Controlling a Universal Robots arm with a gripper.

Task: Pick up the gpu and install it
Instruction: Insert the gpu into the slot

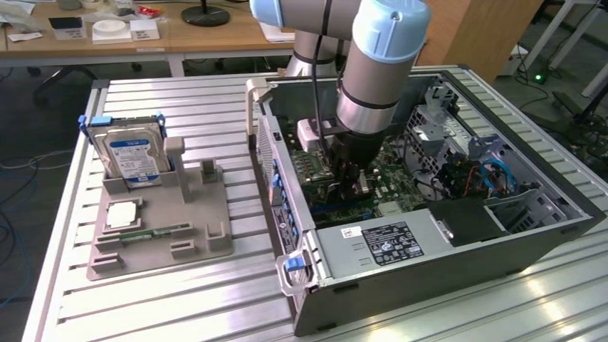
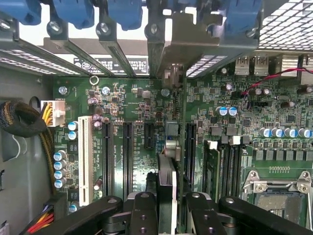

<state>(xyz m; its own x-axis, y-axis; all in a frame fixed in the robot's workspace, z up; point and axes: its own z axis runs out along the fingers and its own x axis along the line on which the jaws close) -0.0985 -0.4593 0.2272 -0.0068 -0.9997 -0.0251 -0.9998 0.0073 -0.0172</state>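
Robotics lab. Grey-and-blue robot arm [image 1: 372, 78] over an opened black computer case [image 1: 465, 263] on a slatted aluminium workbench [image 1: 190, 299]. Wooden desks [image 1: 238, 37] behind.

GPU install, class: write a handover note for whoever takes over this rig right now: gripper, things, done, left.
Gripper: shut on the thin dark-edged gpu card, held edge-on.
Where: inside the open grey computer case, over the green motherboard and its black expansion slots.
Done: card picked up and brought into the case.
Left: seating it; whether it has entered a slot cannot be told.
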